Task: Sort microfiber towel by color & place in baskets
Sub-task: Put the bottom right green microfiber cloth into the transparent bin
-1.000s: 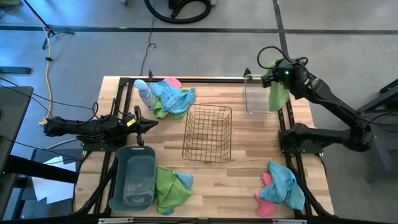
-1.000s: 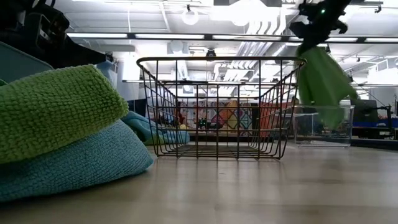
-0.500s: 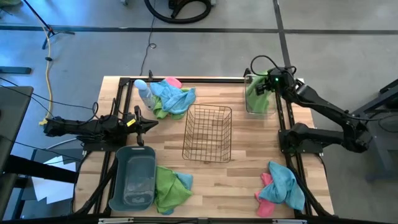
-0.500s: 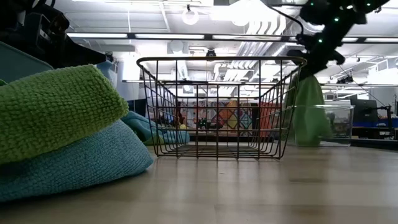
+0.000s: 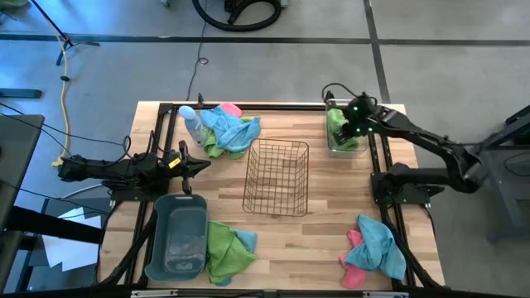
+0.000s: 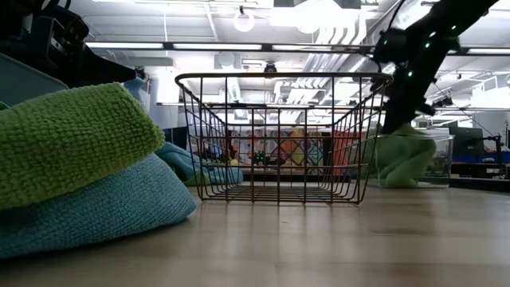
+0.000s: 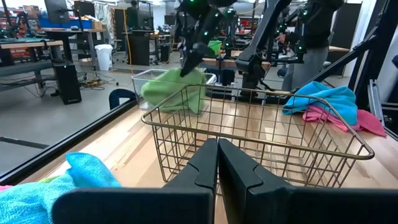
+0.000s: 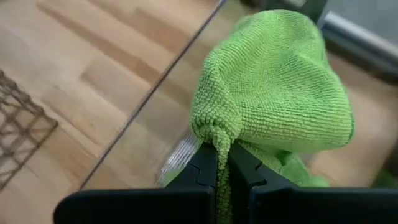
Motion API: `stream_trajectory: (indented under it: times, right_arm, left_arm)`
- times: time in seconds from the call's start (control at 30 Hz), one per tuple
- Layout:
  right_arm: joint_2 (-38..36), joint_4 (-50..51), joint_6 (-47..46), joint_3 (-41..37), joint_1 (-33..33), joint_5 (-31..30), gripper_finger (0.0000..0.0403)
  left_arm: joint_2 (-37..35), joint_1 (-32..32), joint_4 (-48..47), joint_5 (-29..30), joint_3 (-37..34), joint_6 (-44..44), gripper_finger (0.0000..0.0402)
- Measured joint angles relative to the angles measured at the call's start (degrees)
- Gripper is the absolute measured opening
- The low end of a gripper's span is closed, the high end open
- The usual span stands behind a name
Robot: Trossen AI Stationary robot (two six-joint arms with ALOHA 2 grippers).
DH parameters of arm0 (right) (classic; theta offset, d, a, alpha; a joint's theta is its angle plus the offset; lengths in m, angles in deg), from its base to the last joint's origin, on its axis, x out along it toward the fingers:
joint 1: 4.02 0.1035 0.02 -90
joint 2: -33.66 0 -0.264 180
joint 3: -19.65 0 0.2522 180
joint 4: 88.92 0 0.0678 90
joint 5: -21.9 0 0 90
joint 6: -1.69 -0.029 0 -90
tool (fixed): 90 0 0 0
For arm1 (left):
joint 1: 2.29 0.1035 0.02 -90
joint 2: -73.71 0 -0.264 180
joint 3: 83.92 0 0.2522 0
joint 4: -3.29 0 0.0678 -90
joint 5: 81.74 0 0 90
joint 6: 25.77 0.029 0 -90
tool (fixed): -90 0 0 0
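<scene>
Here, nearest you at the desk's (image 5: 273,240) six o'clock edge, sit the grey-blue tub (image 5: 177,238), a green-and-blue towel pile (image 5: 227,250) beside it, and a blue-and-pink pile (image 5: 374,248) toward five o'clock. The low view shows only that green-over-blue pile (image 6: 72,167) up close; the tub is cut to a corner there. At the centre stands the wire basket (image 5: 277,176). The left pincer (image 5: 192,165) waits at nine o'clock, its fingers (image 7: 202,163) pressed together on nothing. Far off at one o'clock, the right pincer (image 5: 349,131) is just above the clear bin (image 5: 330,146), clamped on the green towel (image 8: 273,93); the overhead view hides that grip, the right wrist view shows it. More towels (image 5: 228,128) and a spray bottle (image 5: 190,122) lie at eleven o'clock.
</scene>
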State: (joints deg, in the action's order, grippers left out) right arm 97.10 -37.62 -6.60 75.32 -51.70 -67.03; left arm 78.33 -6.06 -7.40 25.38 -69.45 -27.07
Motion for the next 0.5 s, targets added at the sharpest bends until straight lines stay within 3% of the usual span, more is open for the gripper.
stream_trajectory:
  times: [0.2,0.5]
  right_arm:
    - [6.9,3.2,6.1,2.2,0.0,-1.0,0.0]
    - [15.7,6.8,24.4,9.3,0.0,-0.9,0.0]
  left_arm:
    - [0.0,0.0,0.0,0.0,0.0,0.0,0.0]
    - [0.0,0.0,0.0,0.0,0.0,0.0,0.0]
